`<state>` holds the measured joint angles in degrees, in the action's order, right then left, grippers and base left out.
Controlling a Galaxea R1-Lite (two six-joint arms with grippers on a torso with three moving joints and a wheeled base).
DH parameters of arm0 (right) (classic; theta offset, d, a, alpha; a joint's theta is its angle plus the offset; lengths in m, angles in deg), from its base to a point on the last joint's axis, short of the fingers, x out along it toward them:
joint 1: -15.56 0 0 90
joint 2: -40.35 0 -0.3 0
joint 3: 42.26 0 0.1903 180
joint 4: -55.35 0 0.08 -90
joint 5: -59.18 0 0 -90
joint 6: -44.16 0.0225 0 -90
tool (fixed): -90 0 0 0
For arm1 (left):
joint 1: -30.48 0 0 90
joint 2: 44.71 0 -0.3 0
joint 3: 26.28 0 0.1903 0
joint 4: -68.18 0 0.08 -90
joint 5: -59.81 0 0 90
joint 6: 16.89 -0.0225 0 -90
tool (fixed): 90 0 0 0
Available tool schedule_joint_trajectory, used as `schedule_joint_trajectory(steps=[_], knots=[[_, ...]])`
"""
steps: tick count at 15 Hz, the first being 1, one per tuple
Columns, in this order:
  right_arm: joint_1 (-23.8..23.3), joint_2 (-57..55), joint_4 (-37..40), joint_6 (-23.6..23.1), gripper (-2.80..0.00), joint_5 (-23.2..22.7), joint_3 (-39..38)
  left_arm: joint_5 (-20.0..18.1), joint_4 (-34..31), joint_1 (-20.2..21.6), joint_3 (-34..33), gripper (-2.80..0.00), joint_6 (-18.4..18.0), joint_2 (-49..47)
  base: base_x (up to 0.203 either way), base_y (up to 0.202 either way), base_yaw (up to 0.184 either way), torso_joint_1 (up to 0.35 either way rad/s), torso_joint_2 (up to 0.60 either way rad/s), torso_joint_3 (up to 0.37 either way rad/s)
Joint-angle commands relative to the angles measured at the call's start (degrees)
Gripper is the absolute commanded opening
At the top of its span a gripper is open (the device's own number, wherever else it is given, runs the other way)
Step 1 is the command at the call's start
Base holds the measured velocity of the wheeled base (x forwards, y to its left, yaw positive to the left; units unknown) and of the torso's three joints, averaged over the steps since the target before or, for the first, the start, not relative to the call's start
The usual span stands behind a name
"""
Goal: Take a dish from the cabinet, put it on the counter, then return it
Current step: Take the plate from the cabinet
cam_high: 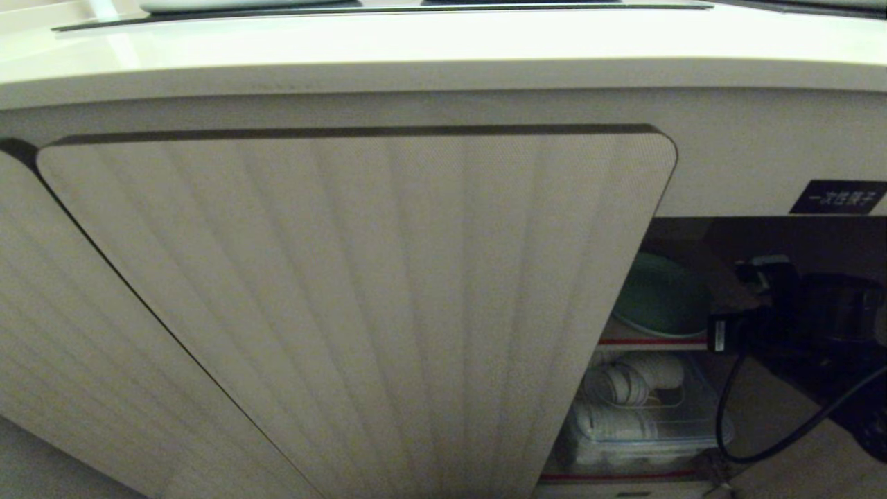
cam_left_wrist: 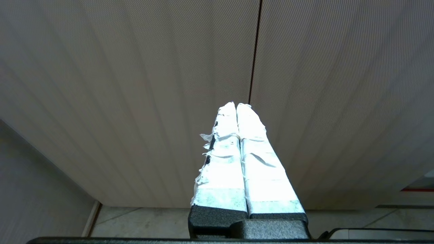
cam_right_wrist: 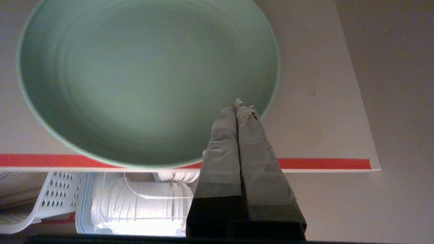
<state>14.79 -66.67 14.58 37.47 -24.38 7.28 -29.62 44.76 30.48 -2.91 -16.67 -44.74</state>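
Dish (cam_right_wrist: 142, 78), pale mint and matte, is sitting on my cabinet's (cam_high: 360, 312) red-edged upper shelf (cam_right_wrist: 322, 164), overhanging its front; my right gripper (cam_right_wrist: 239, 103) is hovering pinched together, empty, beside the rim

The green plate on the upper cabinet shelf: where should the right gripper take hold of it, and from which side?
Probably the near rim of the green plate, where it overhangs the shelf's red edge. Coming from the open cabinet front, one finger could go over the rim and one under. The plate lies flat and shallow, so its centre offers nothing to pinch. The right gripper is shut above that rim and must open first.
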Motion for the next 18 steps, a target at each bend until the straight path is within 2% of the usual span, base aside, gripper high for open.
schedule_joint_trajectory(steps=[1,4,5,18], knots=[[0.0,-0.6,-0.4,-0.1,-2.8,0.7,0.4,0.0,0.0,0.0,0.0,-2.8,0.0,0.0,0.0,0.0,0.0,0.0,0.0,0.0],[0.0,-0.8,-0.3,0.0,-2.8,1.4,0.8,0.0,0.0,0.0,0.0,-2.8,0.0,0.0,0.0,0.0,0.0,0.0,0.0,0.0],[0.0,-0.9,-0.3,0.0,0.0,1.3,0.9,0.0,0.0,0.0,0.0,-2.8,0.0,0.0,0.0,0.0,0.0,0.0,0.0,0.0],[0.0,-1.1,0.4,1.4,0.0,3.4,2.5,0.0,0.0,0.0,0.0,-2.8,0.0,0.0,0.0,0.0,0.0,0.0,0.0,0.0]])
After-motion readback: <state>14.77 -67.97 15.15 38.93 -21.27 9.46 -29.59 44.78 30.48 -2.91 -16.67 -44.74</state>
